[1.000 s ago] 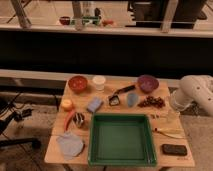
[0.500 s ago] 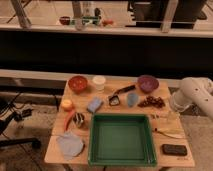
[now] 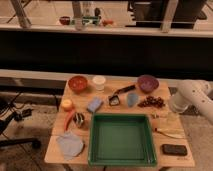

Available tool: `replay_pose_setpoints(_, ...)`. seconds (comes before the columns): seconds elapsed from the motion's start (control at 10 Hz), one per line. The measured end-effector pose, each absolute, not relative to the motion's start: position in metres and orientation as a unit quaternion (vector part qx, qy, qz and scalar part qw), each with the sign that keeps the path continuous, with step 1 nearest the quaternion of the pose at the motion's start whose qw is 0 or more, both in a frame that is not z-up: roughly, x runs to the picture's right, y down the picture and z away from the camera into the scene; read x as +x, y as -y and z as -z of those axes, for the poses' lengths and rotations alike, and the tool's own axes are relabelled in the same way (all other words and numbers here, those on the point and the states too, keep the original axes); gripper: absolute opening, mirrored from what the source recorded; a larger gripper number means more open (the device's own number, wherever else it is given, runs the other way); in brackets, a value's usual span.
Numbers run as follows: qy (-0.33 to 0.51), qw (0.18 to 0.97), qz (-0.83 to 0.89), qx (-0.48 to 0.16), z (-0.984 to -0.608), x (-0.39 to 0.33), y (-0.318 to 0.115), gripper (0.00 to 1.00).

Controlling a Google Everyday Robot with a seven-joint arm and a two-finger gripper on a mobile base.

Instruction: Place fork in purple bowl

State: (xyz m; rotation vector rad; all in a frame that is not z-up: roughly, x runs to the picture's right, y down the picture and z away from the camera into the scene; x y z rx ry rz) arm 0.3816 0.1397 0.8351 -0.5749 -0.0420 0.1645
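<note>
The gripper [image 3: 173, 111] hangs at the table's 3 o'clock edge, near the fork [image 3: 161, 116]; whether it is clenched or released cannot be told. The thin, flat fork could slip a shallow pinch, or the carry could clip the grapes [image 3: 151, 102] lying toward the purple bowl [image 3: 148, 83] at its 11 o'clock. Against the earlier frame, the gripper is slightly lower.

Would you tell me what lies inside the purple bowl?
Nothing shows in the purple bowl but its dark inside; its near wall hides some of the bottom. The pincer hangs over the table's right edge.
</note>
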Motion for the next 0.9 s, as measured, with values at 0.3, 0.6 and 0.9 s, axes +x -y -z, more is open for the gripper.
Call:
replay_pose_setpoints(0.3,0.012,0.955,-0.088,-0.283,-0.842,0.39,-0.141,0.8)
replay_pose_setpoints(0.6,0.003,0.953,-0.097,-0.287,-0.845,0.397,-0.145,0.8)
replay_pose_setpoints(0.9,-0.006,0.95,-0.1,-0.295,-0.849,0.404,-0.151,0.8)
